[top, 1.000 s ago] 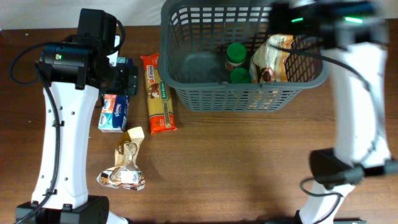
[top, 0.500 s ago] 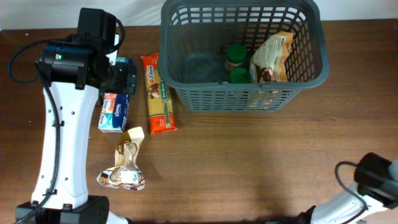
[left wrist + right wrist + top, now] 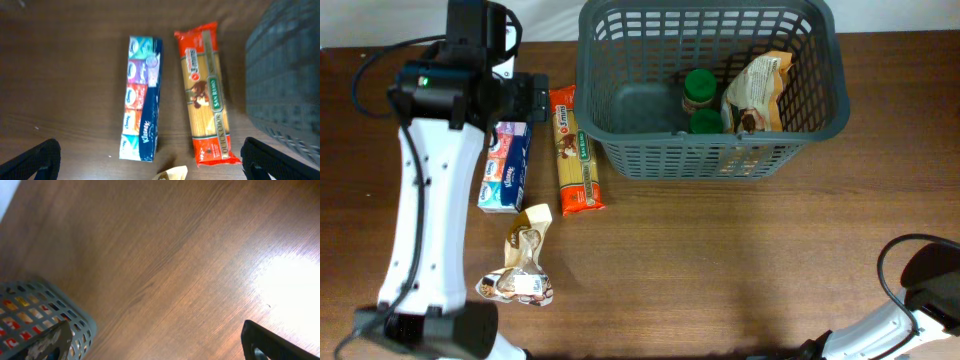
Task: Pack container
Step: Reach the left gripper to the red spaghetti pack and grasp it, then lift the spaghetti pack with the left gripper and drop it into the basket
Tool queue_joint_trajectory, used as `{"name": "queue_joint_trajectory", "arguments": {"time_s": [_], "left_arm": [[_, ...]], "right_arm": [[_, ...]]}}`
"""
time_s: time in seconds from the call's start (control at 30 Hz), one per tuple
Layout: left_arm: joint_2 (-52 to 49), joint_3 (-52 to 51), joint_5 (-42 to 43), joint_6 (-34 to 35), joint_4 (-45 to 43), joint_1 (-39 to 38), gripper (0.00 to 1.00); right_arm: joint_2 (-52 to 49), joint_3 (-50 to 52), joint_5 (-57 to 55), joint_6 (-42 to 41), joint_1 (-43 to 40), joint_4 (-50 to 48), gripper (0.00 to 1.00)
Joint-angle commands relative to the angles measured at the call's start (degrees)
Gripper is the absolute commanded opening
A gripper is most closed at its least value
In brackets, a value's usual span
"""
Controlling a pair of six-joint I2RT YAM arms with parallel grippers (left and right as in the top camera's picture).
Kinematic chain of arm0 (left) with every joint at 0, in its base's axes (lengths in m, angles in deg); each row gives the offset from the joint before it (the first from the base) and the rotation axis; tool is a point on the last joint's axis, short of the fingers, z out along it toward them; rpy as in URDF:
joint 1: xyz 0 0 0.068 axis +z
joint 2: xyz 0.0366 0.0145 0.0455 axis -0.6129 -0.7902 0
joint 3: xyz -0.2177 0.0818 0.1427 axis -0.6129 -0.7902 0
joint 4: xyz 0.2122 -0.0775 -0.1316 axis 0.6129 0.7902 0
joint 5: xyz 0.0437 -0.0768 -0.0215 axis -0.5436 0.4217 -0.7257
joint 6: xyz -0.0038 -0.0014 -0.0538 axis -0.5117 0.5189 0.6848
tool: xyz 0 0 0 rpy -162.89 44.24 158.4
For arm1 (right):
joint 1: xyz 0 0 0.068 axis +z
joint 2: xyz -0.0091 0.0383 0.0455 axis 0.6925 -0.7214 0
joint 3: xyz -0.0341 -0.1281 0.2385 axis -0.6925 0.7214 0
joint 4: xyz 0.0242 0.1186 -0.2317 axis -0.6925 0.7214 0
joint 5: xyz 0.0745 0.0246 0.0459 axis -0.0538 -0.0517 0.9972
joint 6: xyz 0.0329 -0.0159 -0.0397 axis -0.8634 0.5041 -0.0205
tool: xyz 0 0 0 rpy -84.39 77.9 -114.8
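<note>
While the left gripper (image 3: pixel 150 150) hangs, claw spread wide, above the tissue pack (image 3: pixel 141 100) and pasta packet (image 3: pixel 206 95) near the bench's (image 3: pixel 720 260) left edge, the container (image 3: pixel 710 155) sits at the far edge with green-lidded jars (image 3: pixel 700 88) and a snack bag (image 3: pixel 760 90) inside; the right gripper (image 3: pixel 152 337) gapes wide over bare wood, holding nothing

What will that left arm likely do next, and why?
Probably lower onto the tissue pack: the left arm hangs over it, jaws open and empty, and the pack lies outside the basket, which already holds jars and a bag.
</note>
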Motion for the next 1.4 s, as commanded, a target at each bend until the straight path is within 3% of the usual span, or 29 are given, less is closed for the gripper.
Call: {"name": "queue_joint_trajectory", "arguments": {"time_s": [0.0,0.13,0.43,0.6,0.8,0.9,1.03,1.07,1.23,1.37], "left_arm": [[-7.5,-0.6,6.9,1.5,0.3,3.1,0.99],[-15.0,-0.6,15.5,1.5,0.8,4.7,0.98],[-27.3,-0.6,15.7,0.3,-1.4,0.3,0.98],[-34.5,-0.6,21.3,0.4,-2.7,-0.5,0.98],[-40.0,-0.6,21.9,0.4,-4.1,-0.7,0.9],[-40.8,-0.6,21.9,0.4,-4.9,-0.7,0.72],[-40.8,-0.4,21.9,0.4,-5.2,-0.7,0.09],[-40.8,-0.1,21.9,0.4,-5.0,-0.7,0.02],[-40.5,6.6,19.9,0.4,-1.4,-0.7,0.02],[-39.0,20.3,12.9,0.4,4.7,-0.7,0.02]], "right_arm": [[-0.2,1.6,0.7,-0.5,0.0,-0.1,0.99],[-0.2,1.7,0.7,-0.5,0.0,-0.2,0.99],[-0.2,1.7,0.7,-0.5,0.0,-0.2,0.99],[-0.2,1.7,0.7,-0.5,0.0,-0.2,0.99],[-0.2,1.7,0.7,-0.5,0.0,-0.2,0.99],[-0.2,1.7,0.7,-0.5,0.0,-0.2,0.99],[-0.2,1.7,0.7,-0.5,0.0,-0.2,0.99],[-0.2,1.7,0.7,-0.5,0.0,-0.2,0.99],[-0.2,1.7,0.7,-0.5,0.0,-0.2,0.99],[-0.2,1.7,0.7,-0.5,0.0,-0.2,0.99]]}}
